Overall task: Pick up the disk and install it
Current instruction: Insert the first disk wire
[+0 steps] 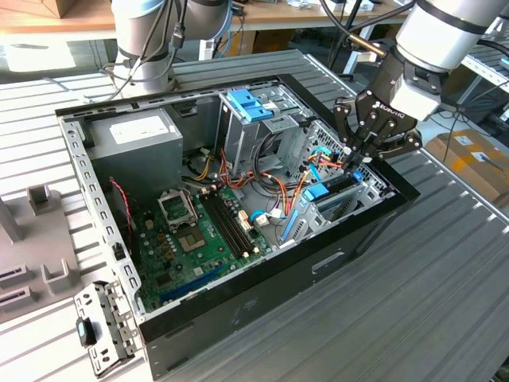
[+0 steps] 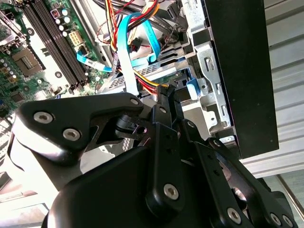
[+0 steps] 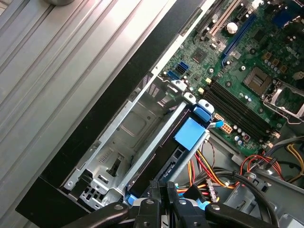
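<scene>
The disk (image 1: 338,189) stands on edge in the metal drive bay (image 1: 374,187) at the right end of the open computer case (image 1: 238,310). In the first wrist view the disk (image 3: 161,156) is a dark slab with blue rail ends and a blue tab, sunk into the bay (image 3: 118,142). My gripper (image 1: 348,157) hangs over the disk's end nearest the case wall, fingers drawn together with nothing thick between them. Its fingertips (image 3: 160,190) sit at the disk's end, and I cannot tell if they touch. In the second wrist view the gripper (image 2: 166,92) points down beside a blue clip (image 2: 192,88).
Orange, red and yellow cables (image 1: 294,187) and a light-blue ribbon (image 2: 126,61) crowd the space beside the bay. The motherboard (image 1: 195,231) covers the case floor, with a grey power-supply box (image 1: 135,135) and a blue tray (image 1: 250,103) behind. A second arm's base (image 1: 151,40) stands beyond the case.
</scene>
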Controlling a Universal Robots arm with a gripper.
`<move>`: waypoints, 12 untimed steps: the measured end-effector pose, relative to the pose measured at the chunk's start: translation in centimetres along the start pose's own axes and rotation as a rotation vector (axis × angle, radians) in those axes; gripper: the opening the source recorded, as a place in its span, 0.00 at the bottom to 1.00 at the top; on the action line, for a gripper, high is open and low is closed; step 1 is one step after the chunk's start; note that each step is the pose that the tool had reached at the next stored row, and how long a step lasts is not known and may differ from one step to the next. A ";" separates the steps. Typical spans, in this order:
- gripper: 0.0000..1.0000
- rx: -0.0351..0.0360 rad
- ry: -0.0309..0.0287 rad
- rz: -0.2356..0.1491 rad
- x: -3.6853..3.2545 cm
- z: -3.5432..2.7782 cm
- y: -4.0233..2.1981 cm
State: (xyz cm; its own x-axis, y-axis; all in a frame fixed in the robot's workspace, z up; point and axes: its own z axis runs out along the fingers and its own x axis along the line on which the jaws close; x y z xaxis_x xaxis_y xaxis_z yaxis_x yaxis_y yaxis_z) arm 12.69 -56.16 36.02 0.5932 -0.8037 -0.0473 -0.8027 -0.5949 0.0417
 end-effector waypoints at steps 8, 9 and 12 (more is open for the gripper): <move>0.16 0.0003 -0.0003 0.007 0.00 0.03 0.00; 0.16 0.0004 -0.0004 0.007 0.00 0.03 0.00; 0.16 0.0005 -0.0004 0.010 0.00 0.04 0.00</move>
State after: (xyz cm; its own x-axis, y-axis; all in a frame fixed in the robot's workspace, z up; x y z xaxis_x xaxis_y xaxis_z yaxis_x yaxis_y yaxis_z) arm 12.69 -56.15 35.98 0.5852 -0.8095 -0.0473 -0.8086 -0.5869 0.0417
